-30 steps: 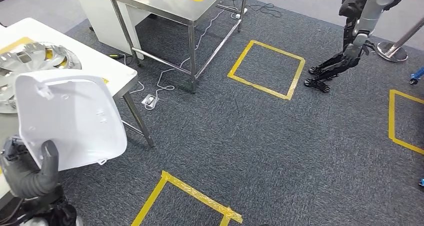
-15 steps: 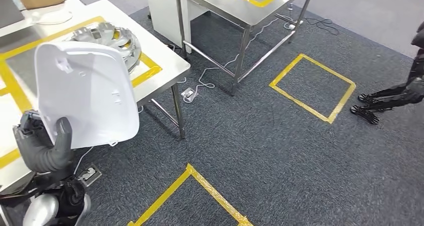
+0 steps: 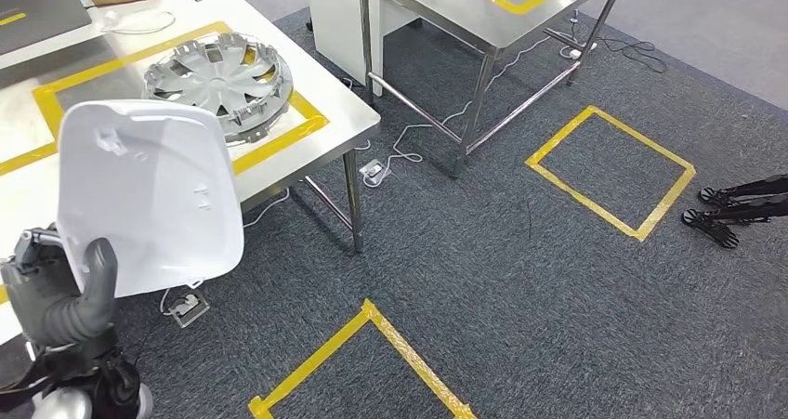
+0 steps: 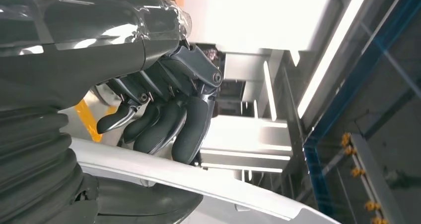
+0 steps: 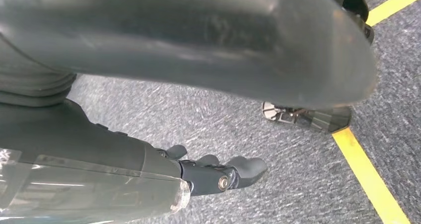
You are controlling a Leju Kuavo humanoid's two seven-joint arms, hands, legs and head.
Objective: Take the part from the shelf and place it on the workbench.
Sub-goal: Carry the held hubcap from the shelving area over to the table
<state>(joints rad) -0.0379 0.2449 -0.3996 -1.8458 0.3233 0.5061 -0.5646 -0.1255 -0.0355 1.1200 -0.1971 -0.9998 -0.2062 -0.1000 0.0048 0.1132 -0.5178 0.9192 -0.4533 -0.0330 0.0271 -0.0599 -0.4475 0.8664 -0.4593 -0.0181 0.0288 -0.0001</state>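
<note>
Since the earlier pictures the whole scene has swung across the head view, which reads as the robot turning, not the furniture moving: the white workbench (image 3: 307, 112) with its yellow tape border now lies more fully ahead on the left, and the silver wheel cover (image 3: 216, 72) on it shows whole. The steel table (image 3: 483, 6) stands beyond, and the taped squares on the grey carpet (image 3: 520, 280) have slid along with it.

By my reading, the carry step is in hand. The white plastic panel (image 3: 144, 196), the part, is off the shelf and held upright at the robot's left side, in front of the workbench's near edge and not yet over it. The next move calls for finishing the turn, bringing the panel over a bare stretch of the bench beside the wheel cover, tilting it flat and lowering it before letting go.

The left hand (image 3: 58, 298) grips the panel by its lower edge, thumb up against the near face; in the left wrist view its dark fingers (image 4: 164, 124) are curled close on the panel's rim. The right hand (image 5: 218, 174) hangs over the carpet with fingers curled in, holding nothing.
</note>
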